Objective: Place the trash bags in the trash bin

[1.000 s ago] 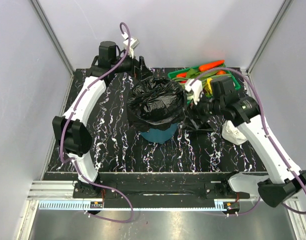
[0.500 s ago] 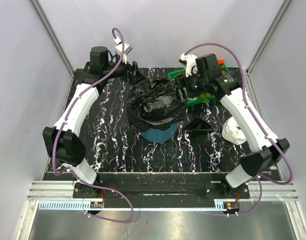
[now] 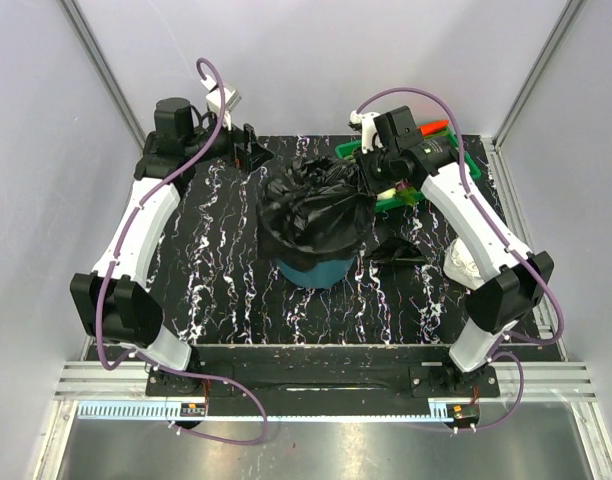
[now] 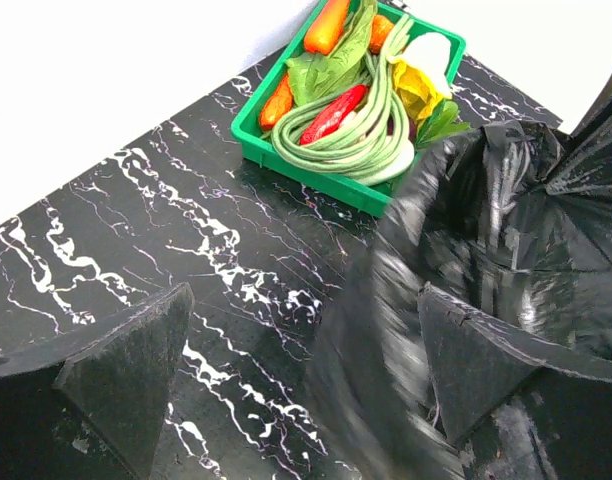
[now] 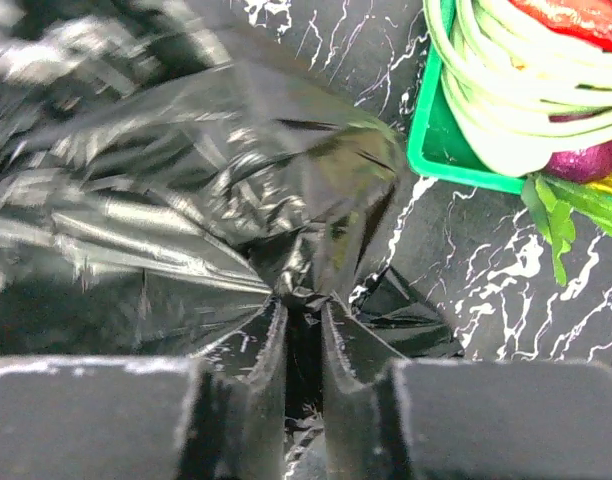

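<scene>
Because the trash bag point(image 3: 316, 205) is draped over the mouth of the trash bin point(image 3: 311, 270) at the centre of the top view, with its film bunched and peaked toward the upper right, the coming move turns on that corner. The raised fold sits between the fingertips of the right hand point(image 5: 304, 305), which is clenched on a pinch of film just beside the green tray point(image 5: 426, 150). The bag shows no clear long axis. It is a glossy, wrinkled black heap spilling past the teal wall beneath it, and in the left wrist view its hollow sags into the bin. The left hand point(image 3: 252, 155) hangs released with its fingers spread wide at the upper left, apart from the bag, so the right arm is plainly the nearer. A second black bag point(image 3: 398, 250) lies crumpled on the table point(image 3: 226, 260) just right of the bin, with a white wad point(image 3: 468, 265) beyond it.
</scene>
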Motion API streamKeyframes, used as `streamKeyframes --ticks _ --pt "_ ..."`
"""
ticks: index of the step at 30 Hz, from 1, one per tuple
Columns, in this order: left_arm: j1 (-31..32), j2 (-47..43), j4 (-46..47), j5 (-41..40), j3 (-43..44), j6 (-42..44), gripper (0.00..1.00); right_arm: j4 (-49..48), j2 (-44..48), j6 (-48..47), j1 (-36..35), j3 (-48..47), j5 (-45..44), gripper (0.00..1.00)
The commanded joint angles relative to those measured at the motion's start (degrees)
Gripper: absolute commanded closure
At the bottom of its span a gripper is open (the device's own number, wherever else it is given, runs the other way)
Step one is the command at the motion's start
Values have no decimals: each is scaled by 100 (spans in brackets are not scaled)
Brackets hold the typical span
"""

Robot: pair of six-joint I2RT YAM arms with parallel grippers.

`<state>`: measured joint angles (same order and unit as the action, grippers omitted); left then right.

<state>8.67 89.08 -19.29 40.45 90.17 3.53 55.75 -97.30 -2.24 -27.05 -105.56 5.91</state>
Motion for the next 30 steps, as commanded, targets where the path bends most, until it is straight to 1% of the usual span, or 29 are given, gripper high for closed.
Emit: streamKeyframes --ticks 1,5,9,12,15,18,19,24,27,30 --pt "-84 -286 171 174 0 235 1 24 -245 -364 33 -482 -117 82" --pt "-146 -251 -144 279 88 534 1 103 -623 -873 42 -895 -20 87" --pt "-181 -242 -470 438 97 894 1 182 -1027 -1392 42 -1414 137 89" --pt "-190 -321 -699 473 45 1158 1 419 -1466 -1586 42 -2212 287 90" --pt "-216 -496 -734 403 -96 1282 1 822 -2019 -1849 33 -3301 515 90" --pt "-260 -698 -743 376 -298 1378 1 1096 -2503 -2305 -20 -4198 682 90" --pt "-269 -760 -769 385 -342 1422 1 1114 -2583 -2464 -46 -4340 744 90" --pt "-348 -848 -1138 385 -386 1738 1 1254 -2803 -3500 -99 -4447 1393 90" --pt "-462 -892 -1322 604 -351 1922 1 1508 -2917 -4089 -99 -4386 1684 90" --pt "-515 -831 -1857 1043 -237 2642 1 1711 -2953 -4609 -99 -4324 1931 91"
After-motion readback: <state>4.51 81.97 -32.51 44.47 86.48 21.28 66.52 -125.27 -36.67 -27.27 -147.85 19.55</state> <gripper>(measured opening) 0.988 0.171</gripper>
